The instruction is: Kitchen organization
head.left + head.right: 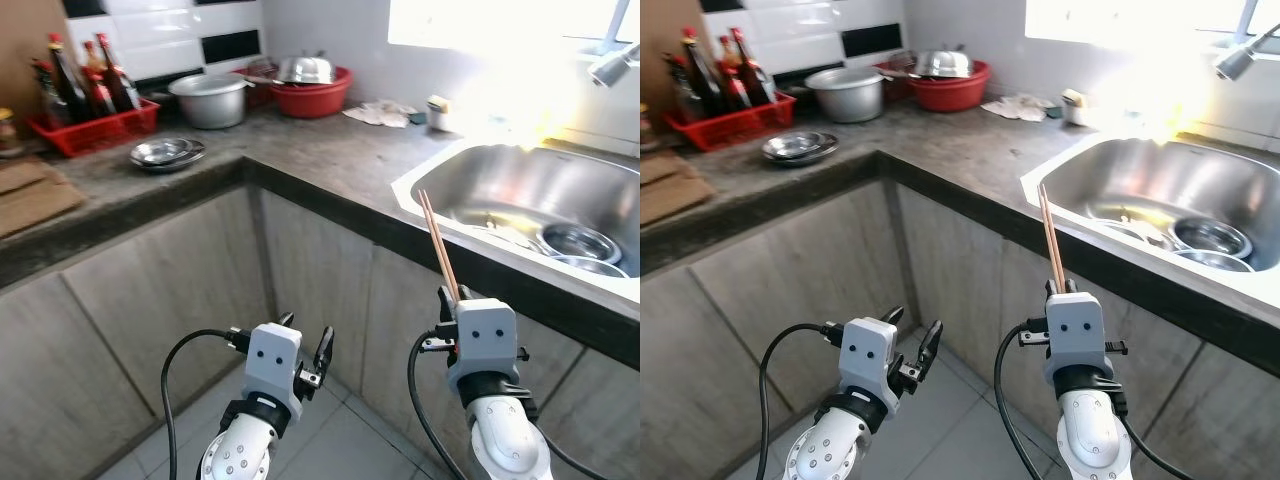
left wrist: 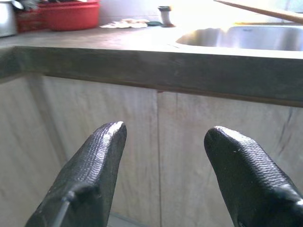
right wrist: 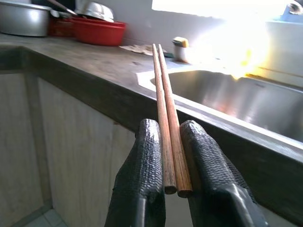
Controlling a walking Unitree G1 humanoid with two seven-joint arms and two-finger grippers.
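Observation:
My right gripper (image 3: 171,137) is shut on a pair of wooden chopsticks (image 3: 164,111), held low in front of the counter. The chopsticks (image 1: 438,245) stick up and lean to the left. My left gripper (image 2: 163,137) is open with nothing between its fingers, and it hangs low before the cabinet doors (image 1: 180,290). In the left eye view the left gripper (image 1: 305,345) sits beside the right one, both below the countertop edge. Steel bowls (image 1: 578,243) lie in the sink.
The dark L-shaped countertop (image 1: 320,150) carries a red rack of sauce bottles (image 1: 90,95), stacked steel plates (image 1: 167,152), a steel pot (image 1: 210,100), a red basin (image 1: 310,92) with a steel bowl, a cloth (image 1: 380,113) and a small jar (image 1: 438,112). A tap (image 1: 612,65) overhangs the sink.

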